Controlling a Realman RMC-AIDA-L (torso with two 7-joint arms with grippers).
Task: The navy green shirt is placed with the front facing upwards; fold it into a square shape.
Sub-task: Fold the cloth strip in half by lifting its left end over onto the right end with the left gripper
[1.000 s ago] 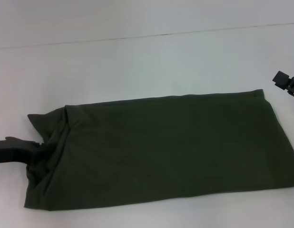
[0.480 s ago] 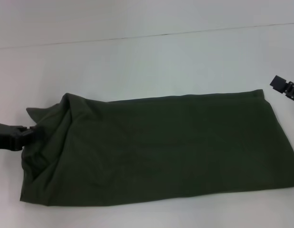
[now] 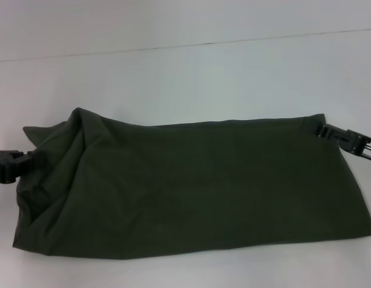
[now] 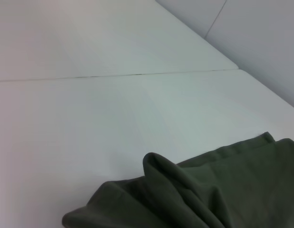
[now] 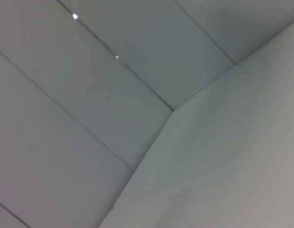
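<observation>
The navy green shirt (image 3: 197, 186) lies across the white table (image 3: 185, 78) as a long folded band with its plain green side up. Its left end is bunched and lifted where my left gripper (image 3: 24, 159) is shut on the cloth at the table's left edge. In the left wrist view a rumpled fold of the shirt (image 4: 209, 190) fills the lower corner. My right gripper (image 3: 322, 130) reaches in from the right and touches the shirt's far right corner. The right wrist view shows no shirt.
A thin seam (image 3: 185, 46) crosses the table behind the shirt. The shirt's right end reaches close to the right edge of the head view. Bare white table surface lies behind and in front of the shirt.
My left gripper has risen, lifting the shirt's bunched left end with it. The right gripper has come in from the right onto the shirt's far corner.
</observation>
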